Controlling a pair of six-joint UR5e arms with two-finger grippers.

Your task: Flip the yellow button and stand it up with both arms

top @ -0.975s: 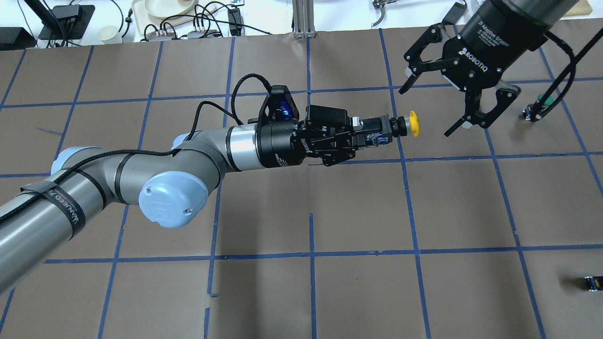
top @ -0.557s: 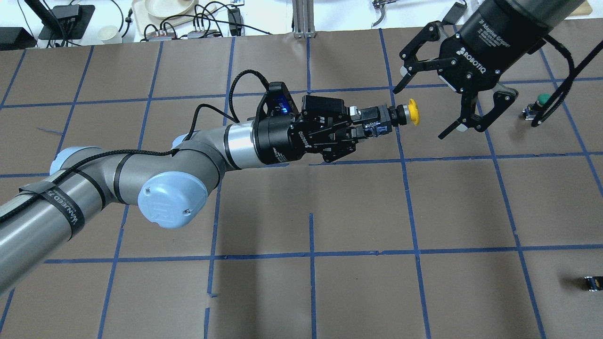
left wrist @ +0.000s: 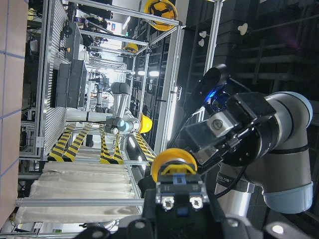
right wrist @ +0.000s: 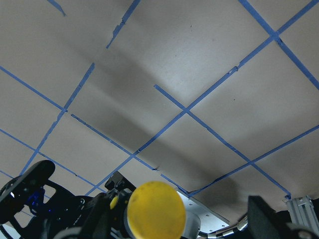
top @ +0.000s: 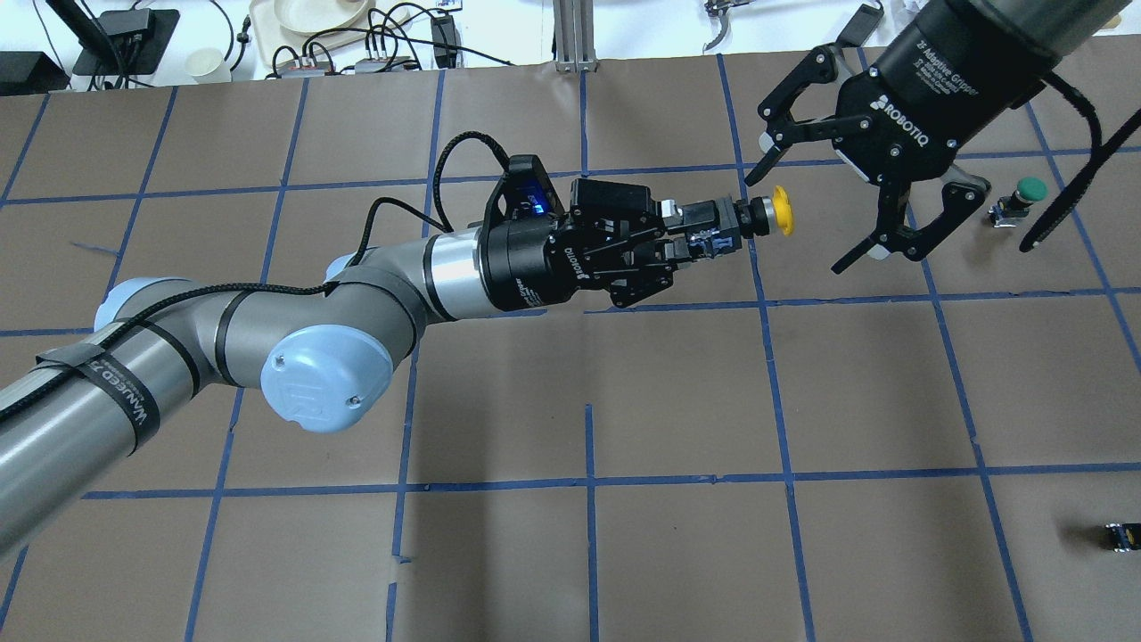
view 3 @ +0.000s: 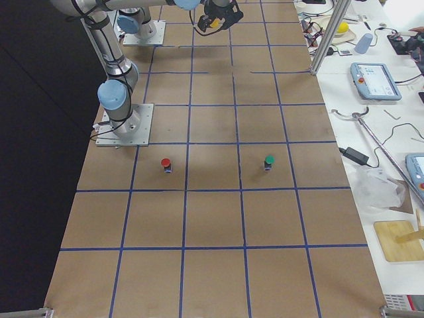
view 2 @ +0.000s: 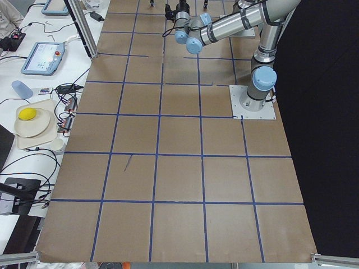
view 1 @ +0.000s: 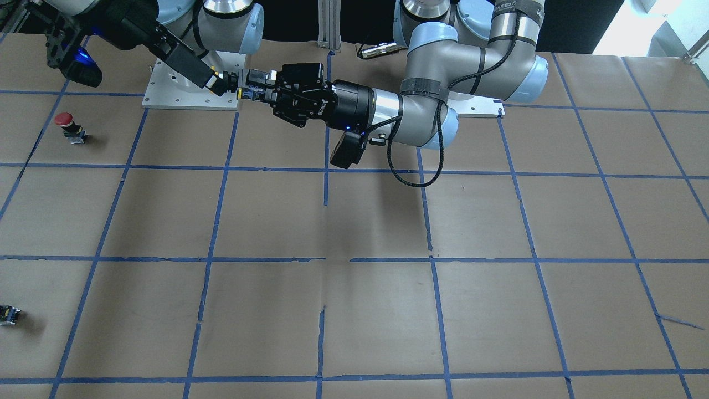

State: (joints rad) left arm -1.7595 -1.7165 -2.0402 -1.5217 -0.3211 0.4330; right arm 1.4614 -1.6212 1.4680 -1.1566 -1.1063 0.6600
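Note:
My left gripper (top: 706, 241) is shut on the boxy body of the yellow button (top: 783, 211) and holds it level in the air, with the cap pointing away from the arm. My right gripper (top: 798, 221) is open. Its two fingers stand on either side of the yellow cap without touching it. The right wrist view shows the cap (right wrist: 156, 209) close up at the bottom, between the fingers. The left wrist view shows the button (left wrist: 174, 164) with the right gripper just beyond it. In the front view the button (view 1: 242, 90) is small and partly hidden.
A green-capped button (top: 1027, 192) stands on the table at the right, behind the right gripper. A red-capped button stands at the near right edge. Brown paper with blue tape lines (top: 588, 481) covers the table.
My left arm has barely moved the yellow button, and the cap is still between the right gripper's open fingers. The right gripper has shifted a little.

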